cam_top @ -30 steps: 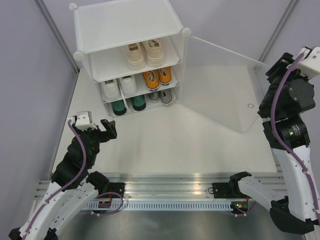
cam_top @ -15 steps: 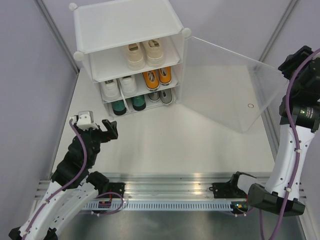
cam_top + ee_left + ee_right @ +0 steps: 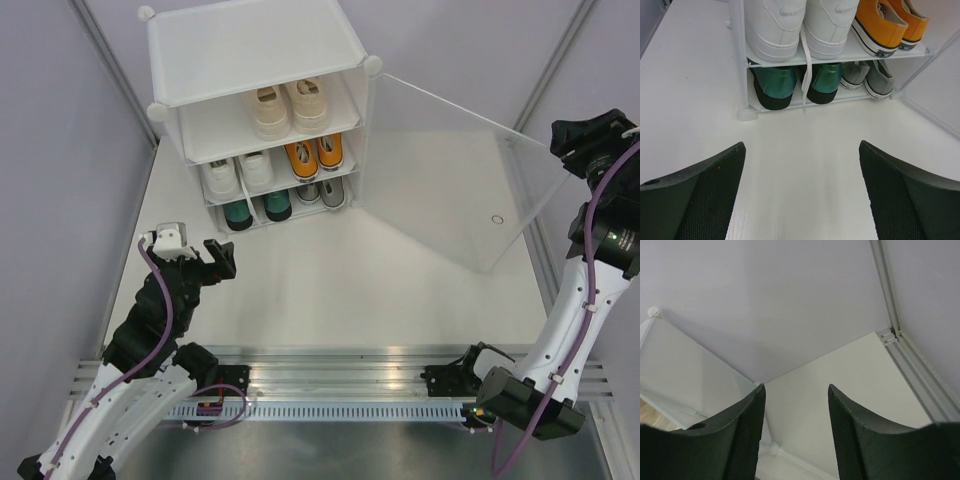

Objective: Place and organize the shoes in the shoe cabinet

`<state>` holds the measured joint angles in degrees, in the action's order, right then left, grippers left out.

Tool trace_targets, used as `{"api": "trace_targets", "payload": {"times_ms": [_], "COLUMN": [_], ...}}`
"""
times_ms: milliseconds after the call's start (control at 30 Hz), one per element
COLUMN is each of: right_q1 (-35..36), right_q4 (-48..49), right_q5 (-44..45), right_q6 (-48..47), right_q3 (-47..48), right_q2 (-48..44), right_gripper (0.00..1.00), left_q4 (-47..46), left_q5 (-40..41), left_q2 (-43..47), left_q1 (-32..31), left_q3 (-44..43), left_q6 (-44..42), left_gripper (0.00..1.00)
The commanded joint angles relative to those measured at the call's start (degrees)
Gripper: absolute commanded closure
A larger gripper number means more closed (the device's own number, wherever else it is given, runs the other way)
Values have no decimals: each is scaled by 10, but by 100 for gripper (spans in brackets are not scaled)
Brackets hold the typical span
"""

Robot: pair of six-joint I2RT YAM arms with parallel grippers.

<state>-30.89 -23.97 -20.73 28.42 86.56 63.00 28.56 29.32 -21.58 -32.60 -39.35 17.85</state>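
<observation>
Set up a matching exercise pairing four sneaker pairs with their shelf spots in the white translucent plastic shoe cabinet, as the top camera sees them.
Column one:
1. beige lace-up sneakers
2. orange white-soled sneakers
3. dark green sneakers
4. grey sneakers

Column two, spots in the shoe cabinet:
A. bottom shelf, left
B. top shelf
C. bottom shelf, right
D. middle shelf, right

Pairs: 1-B, 2-D, 3-A, 4-C.

— Where's the left gripper point(image 3: 218, 258)?
— Low, in front of the shoe cabinet point(image 3: 250, 50), facing it, jaws spread wide.
— And the right gripper point(image 3: 583, 132)?
— High up, well right of the shoe cabinet, jaws parted.
</observation>
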Motion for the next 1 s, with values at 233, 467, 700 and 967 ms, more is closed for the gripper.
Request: {"api": "trace_targets", "payload": {"times_ms": [233, 467, 700, 967], "right_q1": [8, 67, 136, 241], "right_q4": [52, 195, 218, 309], "right_q5": [-223, -279, -283, -269], "right_q6": [132, 268, 293, 329], "right_q3": [-162, -297, -343, -376], "right_q2": [-132, -222, -242, -217], "right_gripper": [45, 45, 44, 35], "left_q4": [-21, -21, -20, -21], "left_q5": [-15, -8, -1, 27], "left_q2": [6, 8, 9, 26], "left_q1": [0, 0, 0, 2], "left_q3": [-7, -8, -9, -5], "left_q6": [-11, -5, -8, -11], "left_gripper": [4, 4, 4, 4]}}
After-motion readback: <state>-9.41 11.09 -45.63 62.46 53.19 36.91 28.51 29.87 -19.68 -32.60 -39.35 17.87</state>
